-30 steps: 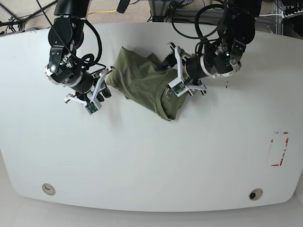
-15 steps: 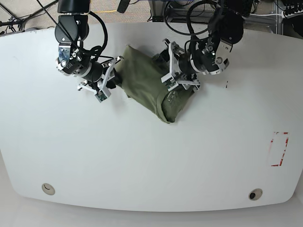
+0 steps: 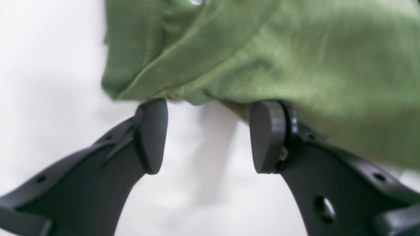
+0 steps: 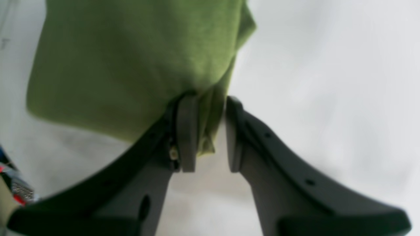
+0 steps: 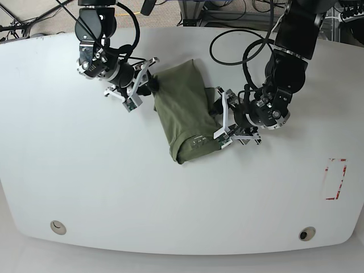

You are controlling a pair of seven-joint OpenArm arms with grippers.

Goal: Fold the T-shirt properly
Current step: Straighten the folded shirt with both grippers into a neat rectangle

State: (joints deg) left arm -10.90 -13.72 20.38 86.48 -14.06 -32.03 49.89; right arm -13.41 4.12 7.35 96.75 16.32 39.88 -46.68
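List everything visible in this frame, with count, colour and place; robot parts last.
T-shirt: one, olive green, bunched and partly folded, on the upper middle of the table.
Table: one, white, fills most of the base view.
Round fittings: two, metallic, at the table's near edge, one toward each corner.
Tape marking: one, red and white, at the table's edge on the base view's right.
Cables: several, black, beyond the table's far edge.
Right tool: one, black, shut on a fold at the T-shirt's edge, on the base view's left.
Left tool: one, black, jaws apart at the T-shirt's other edge, nothing between the pads.
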